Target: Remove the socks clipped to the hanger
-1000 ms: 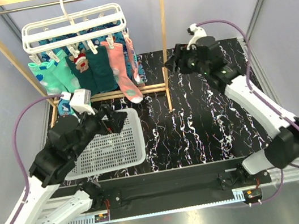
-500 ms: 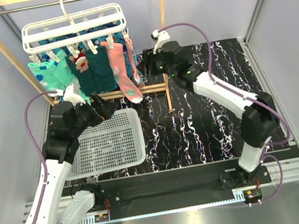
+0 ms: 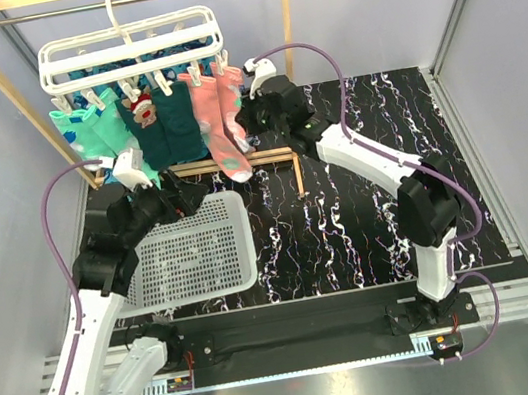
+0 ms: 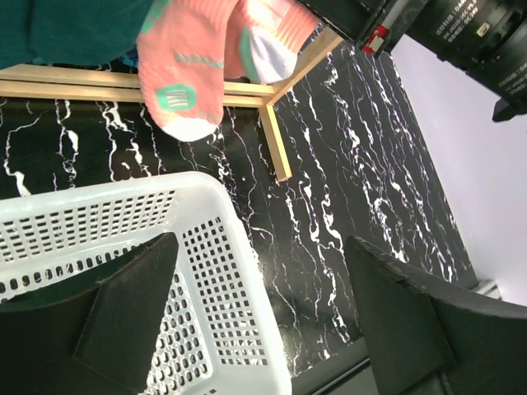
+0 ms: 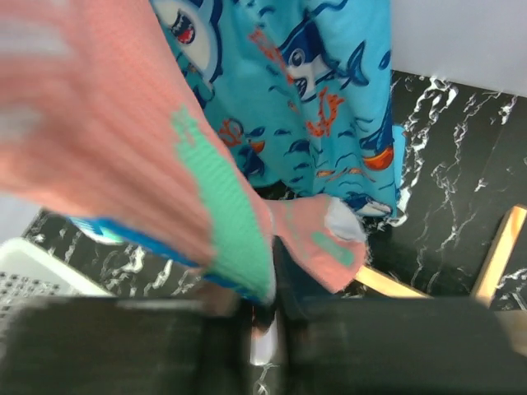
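The white hanger (image 3: 128, 48) hangs from the rack rod with the socks clipped under it: mint green (image 3: 91, 130), dark teal (image 3: 170, 122) and pink (image 3: 210, 115). My right gripper (image 3: 249, 117) is up against the rightmost pink sock (image 3: 229, 90). In the right wrist view its jaws (image 5: 268, 329) are pressed together on the lower edge of that pink sock (image 5: 99, 140), beside its mint band. A second pink sock (image 5: 325, 239) hangs just behind. My left gripper (image 4: 263, 321) is open and holds nothing, well above the basket corner, with pink sock toes (image 4: 185, 74) ahead.
A white mesh basket (image 3: 243, 252) lies on the black marbled table, under the left gripper. The wooden rack frame (image 3: 289, 72) stands around the hanger; its base bar (image 4: 280, 148) runs along the table. A blue patterned cloth (image 5: 305, 90) hangs behind the socks.
My right arm reached left to the hanger and its jaws closed on the rightmost pink sock. The left arm drew back slightly and stayed over the basket.
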{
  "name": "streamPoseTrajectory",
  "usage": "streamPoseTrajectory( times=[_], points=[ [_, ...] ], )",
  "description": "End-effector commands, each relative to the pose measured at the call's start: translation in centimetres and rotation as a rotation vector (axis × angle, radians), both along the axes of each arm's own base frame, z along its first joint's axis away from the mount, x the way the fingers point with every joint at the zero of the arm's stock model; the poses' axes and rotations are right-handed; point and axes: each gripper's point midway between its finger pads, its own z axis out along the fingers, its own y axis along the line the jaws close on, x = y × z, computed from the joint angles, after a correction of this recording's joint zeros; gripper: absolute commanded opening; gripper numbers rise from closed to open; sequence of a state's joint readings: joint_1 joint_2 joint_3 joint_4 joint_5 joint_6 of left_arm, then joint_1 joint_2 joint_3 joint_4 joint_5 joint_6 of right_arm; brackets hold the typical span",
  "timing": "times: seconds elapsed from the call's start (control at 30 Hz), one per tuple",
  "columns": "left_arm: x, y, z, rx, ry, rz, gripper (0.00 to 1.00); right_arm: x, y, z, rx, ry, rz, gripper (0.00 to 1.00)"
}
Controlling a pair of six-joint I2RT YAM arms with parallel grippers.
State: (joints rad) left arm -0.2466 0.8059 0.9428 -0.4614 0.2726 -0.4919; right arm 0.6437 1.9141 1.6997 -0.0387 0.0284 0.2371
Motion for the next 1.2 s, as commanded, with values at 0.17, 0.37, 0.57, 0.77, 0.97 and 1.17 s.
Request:
streamPoseTrajectory(
  times=[0.17,0.37,0.57,0.77,0.97,1.17],
  points=[
    [1.3,-1.6,3.4,-0.04,-0.135,-0.072,0.82,-6.0,-1.2,9.2,0.111,-0.013,0.076,0.0],
    [2.5,-4.8,5.5,-0.041,-0.197,-0.169,0.82,-10.3,-1.4,11.8,0.214,0.042,0.182,0.0],
    [2.8,-7.4,7.7,-0.037,-0.274,-0.26,0.9,-12.7,-1.5,14.2,0.306,0.071,0.233,0.0],
    [3.5,-9.5,8.9,-0.05,-0.347,-0.274,0.95,-14.0,-1.1,14.9,0.384,0.117,0.271,0.0],
    [5.3,-10.8,8.5,-0.047,-0.343,-0.239,0.95,-15.0,-0.2,15.0,0.477,0.164,0.326,0.0],
    [6.1,-11.1,7.4,-0.012,-0.333,-0.201,0.85,-15.2,0.0,14.6,0.514,0.197,0.334,0.0]
  ],
)
